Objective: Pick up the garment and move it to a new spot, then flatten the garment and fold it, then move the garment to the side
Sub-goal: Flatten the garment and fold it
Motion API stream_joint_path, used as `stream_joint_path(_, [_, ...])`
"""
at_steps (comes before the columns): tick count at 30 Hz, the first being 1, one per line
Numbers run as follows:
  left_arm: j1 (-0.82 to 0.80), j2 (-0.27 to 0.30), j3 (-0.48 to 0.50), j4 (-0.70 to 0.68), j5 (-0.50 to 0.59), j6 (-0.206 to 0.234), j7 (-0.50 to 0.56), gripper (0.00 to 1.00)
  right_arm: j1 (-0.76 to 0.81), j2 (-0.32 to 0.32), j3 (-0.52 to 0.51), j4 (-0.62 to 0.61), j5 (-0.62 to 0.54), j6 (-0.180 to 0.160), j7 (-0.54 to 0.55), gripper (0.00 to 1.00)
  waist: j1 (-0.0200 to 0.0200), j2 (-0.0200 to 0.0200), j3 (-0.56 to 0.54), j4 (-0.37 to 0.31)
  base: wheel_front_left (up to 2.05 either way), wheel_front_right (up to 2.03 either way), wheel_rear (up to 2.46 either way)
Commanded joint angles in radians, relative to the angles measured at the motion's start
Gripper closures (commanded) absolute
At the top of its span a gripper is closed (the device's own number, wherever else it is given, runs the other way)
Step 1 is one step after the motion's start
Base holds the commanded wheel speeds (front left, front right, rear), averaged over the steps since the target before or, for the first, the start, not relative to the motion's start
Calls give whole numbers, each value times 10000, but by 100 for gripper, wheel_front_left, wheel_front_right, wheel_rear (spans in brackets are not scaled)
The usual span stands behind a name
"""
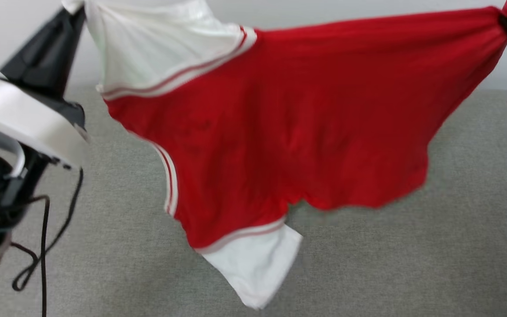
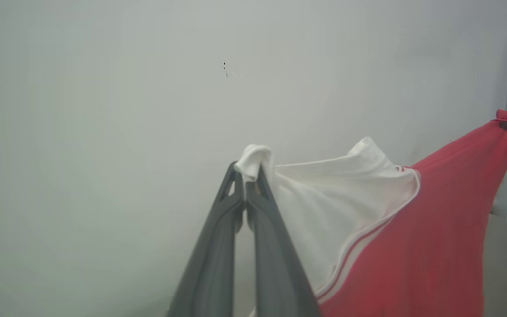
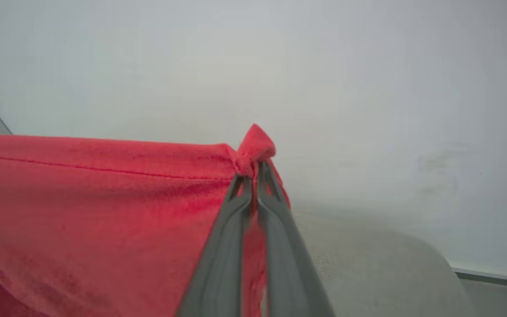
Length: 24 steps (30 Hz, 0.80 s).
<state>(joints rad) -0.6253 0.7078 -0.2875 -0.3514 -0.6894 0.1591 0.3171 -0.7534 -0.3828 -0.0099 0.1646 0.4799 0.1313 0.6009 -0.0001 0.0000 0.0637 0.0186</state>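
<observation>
Left gripper (image 2: 245,175) and right gripper (image 3: 254,171) hold the garment (image 1: 302,110) stretched aloft.

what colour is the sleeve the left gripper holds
The sleeve is white with striped trim; best in left wrist view.

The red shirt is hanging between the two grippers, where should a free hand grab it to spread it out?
Probably the lower white sleeve, by its hem, coming up from below: it dangles loose under the shirt, while the left gripper pinches the other sleeve and the right gripper a red corner.
</observation>
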Motion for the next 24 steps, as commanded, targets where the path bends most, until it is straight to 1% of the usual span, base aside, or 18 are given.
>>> stream_joint_path(1, [-287,39,68,92,139,42,-34,100,146,104,-177,-167,-98,-12,20,100,1,0,-28,-70,0,0,0])
stream_joint_path(10, [-2184,-28,103,647,802,-42,-232,100,-152,781,-1264,-1379,-739,-13,175,100,1,0,230,-298,0,0,0])
stream_joint_path(13, [-2881,0,164,890,986,-162,-350,100,-408,957,-1487,-1634,-863,-13,185,100,1,0,488,-355,0,0,0])
stream_joint_path(19, [-4242,152,151,1392,1337,-818,-994,100,-1088,1168,-1680,-1951,-1161,-15,104,100,1,0,1250,-453,0,0,0])
stream_joint_path(24, [-5310,347,48,2047,1622,-1308,-1155,100,-1908,1142,-1785,-1928,-1387,-15,-46,100,1,0,2056,-443,0,0,0])
